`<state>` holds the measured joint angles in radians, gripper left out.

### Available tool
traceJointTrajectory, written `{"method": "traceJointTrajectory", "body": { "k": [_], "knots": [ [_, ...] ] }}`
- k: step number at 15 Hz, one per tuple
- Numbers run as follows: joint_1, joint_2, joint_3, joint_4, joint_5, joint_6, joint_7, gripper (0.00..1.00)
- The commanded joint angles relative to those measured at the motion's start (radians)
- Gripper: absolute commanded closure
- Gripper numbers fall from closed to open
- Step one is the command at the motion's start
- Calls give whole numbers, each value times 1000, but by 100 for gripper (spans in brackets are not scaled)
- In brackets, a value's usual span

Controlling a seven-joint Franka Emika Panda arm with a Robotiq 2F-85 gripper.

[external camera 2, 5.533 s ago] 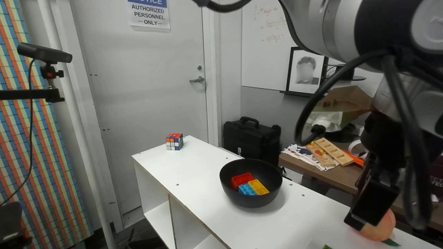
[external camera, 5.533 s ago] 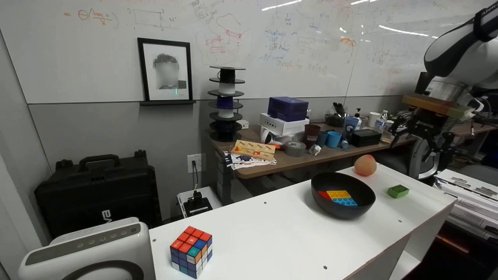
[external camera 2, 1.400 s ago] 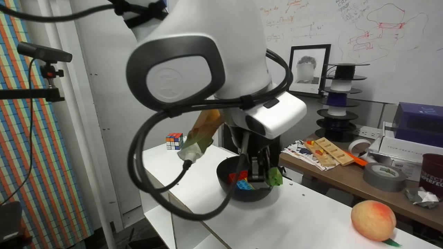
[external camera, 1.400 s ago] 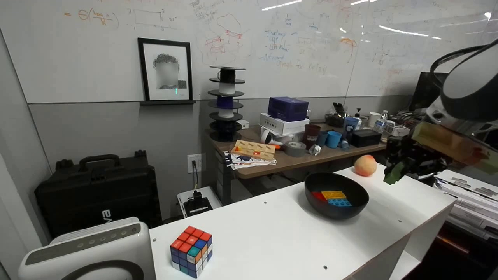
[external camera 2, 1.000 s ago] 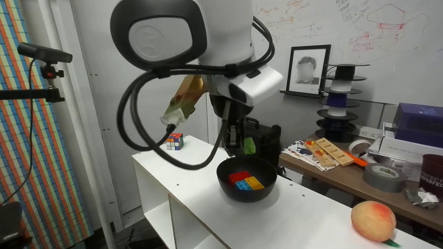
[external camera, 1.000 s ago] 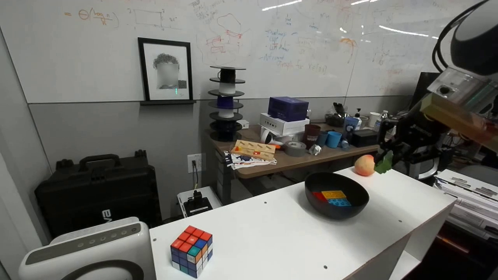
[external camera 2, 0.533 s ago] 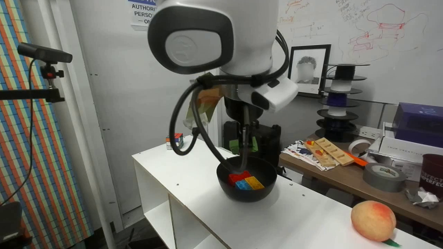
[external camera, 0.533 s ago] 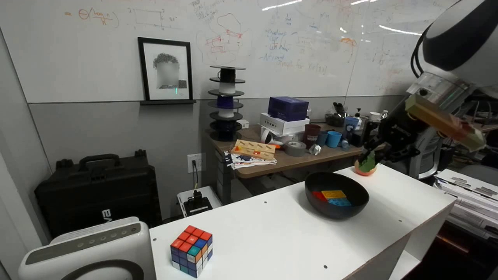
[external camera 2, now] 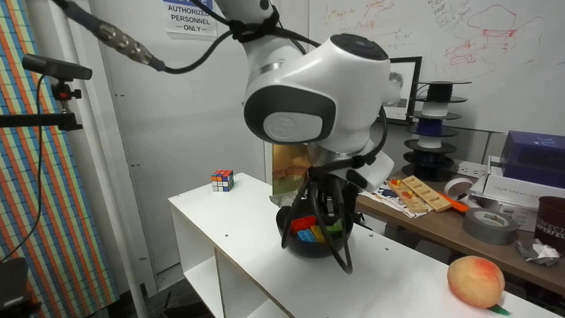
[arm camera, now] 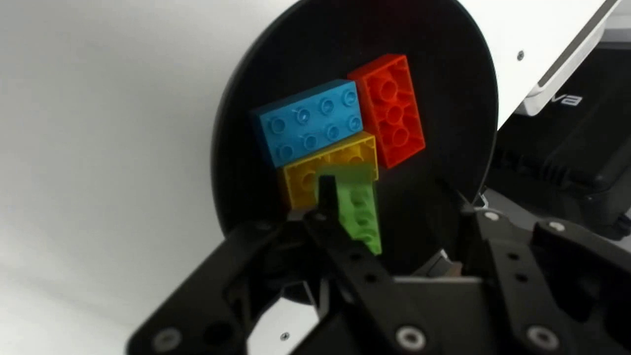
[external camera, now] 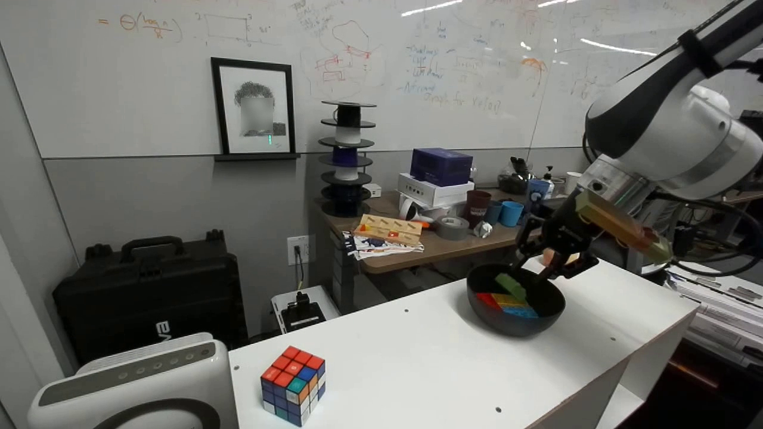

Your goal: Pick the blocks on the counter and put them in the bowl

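The black bowl [external camera: 514, 325] rests on the white counter [external camera: 387, 363]. Inside it lie the red block [arm camera: 394, 111], the blue block [arm camera: 310, 123] and the yellow block [arm camera: 301, 186], side by side. The green block [arm camera: 364, 212] is tilted and blurred above the yellow one, within the bowl's outline; whether it touches anything is unclear. My gripper [external camera: 529, 271] points down at the bowl, its jaws spread apart. In the wrist view the green block shows behind one finger [arm camera: 327, 195], well away from the opposite one, so it is not clamped.
A puzzle cube [external camera: 293, 384] sits at the counter's far end. An orange peach [external camera 2: 476, 281] lies on the counter near the bowl. Cluttered desk [external camera: 411, 257] behind the counter. Cable loops [external camera 2: 346, 260] hang from the arm in front of the bowl.
Over the last second my gripper has moved to the bowl and come down, and its jaws have parted. The green block, held before, has left them and dropped into the bowl's space.
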<state>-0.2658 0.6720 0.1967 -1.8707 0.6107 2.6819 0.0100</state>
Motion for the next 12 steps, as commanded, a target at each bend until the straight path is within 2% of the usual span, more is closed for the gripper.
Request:
{"method": "traceJointTrajectory", "body": {
  "k": [1,3,6,8,10,12],
  "knots": [
    [-25,5,30,25,37,-54,-86,15],
    [-4,-61,18,-53,36,-36,-76,2],
    [-14,-210,33,-215,62,-23,-120,0],
    [-25,-303,28,-298,78,-68,-176,0],
    [9,-415,-17,-397,57,-107,-167,0],
    [58,-524,-99,-494,-47,-158,-85,0]
  ]
}}
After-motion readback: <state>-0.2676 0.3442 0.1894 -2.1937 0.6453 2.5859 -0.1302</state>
